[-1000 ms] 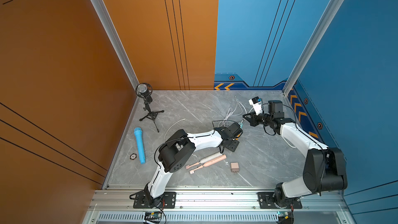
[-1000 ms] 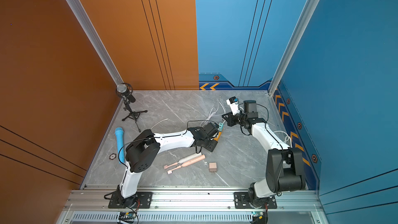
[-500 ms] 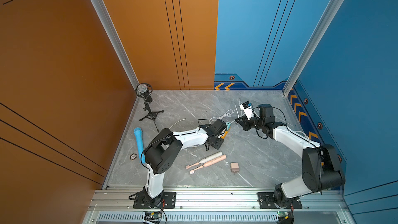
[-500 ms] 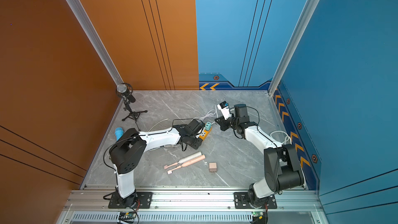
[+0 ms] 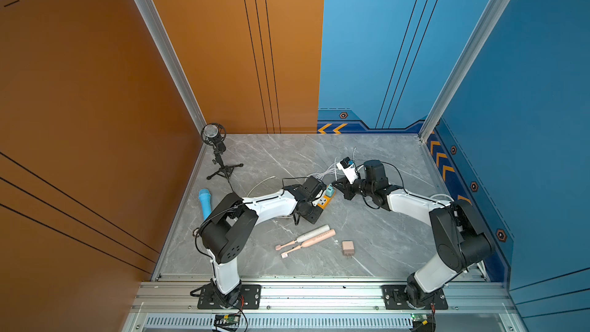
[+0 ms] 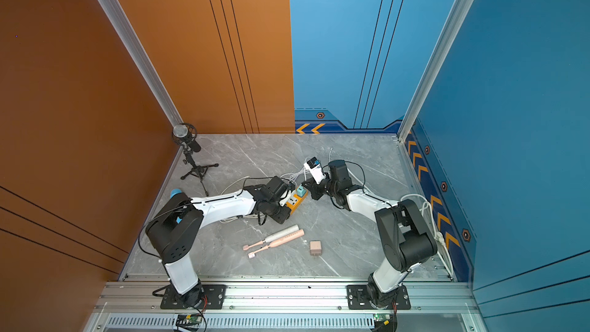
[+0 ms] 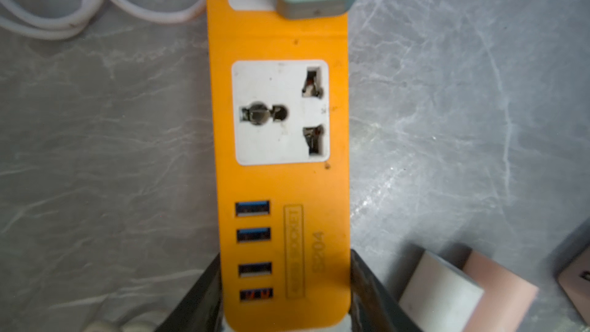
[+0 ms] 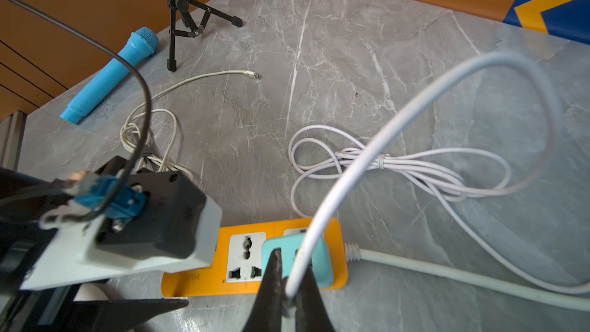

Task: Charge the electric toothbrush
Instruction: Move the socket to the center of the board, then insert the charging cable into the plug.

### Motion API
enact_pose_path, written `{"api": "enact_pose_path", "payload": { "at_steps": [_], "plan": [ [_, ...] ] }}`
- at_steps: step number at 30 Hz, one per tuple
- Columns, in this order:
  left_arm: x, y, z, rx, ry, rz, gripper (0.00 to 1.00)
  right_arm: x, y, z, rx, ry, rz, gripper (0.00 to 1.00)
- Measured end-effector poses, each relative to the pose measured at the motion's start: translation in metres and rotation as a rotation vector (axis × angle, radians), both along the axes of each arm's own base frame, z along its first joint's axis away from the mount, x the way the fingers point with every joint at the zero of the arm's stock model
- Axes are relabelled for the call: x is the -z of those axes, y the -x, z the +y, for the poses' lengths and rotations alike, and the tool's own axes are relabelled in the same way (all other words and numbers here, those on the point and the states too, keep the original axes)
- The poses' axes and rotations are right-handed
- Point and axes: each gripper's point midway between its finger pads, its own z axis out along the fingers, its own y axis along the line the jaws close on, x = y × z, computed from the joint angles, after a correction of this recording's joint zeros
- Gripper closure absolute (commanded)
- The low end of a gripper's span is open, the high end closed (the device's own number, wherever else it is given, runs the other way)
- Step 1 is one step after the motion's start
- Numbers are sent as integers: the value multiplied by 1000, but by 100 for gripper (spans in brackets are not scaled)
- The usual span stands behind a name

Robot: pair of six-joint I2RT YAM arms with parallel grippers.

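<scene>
left pincer: I straddle the USB end of the orange power strip, pads against both long edges. It looks clamped on it.
right pincer: clenched on the thin white cable, just above the teal adapter plugged into the strip.
toothbrushes: pink toothbrush and white toothbrush lie side by side on the surface, well apart from the strip, nothing plugged into either.
risk, cable: round, slick, floppy. It could slide or twist in my pinch, so the plug would meet its port skewed.
risk, strip: smooth plastic on polished marble. It skates if my left hold slackens.
risk, loop: the tall slack arc may snag my right wrist.
risk, brushes: glossy cylindrical handles, likely to roll when nudged.
</scene>
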Motion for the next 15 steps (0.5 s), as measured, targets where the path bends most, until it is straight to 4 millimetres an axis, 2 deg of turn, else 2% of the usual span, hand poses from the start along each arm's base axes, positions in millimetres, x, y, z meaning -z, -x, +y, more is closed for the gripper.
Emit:
{"api": "enact_pose_path", "payload": {
  "at_steps": [2, 8, 15],
  "plan": [
    [-10, 2, 5, -12, 15, -11, 32, 1, -3, 2, -4, 1, -2, 100],
    [-43, 4, 15, -60, 81, -60, 30, -1, -5, 15, -45, 12, -29, 100],
    [-46, 4, 25, -120, 98, -51, 30, 4, -3, 15, -66, 36, -28, 100]
  ]
}}
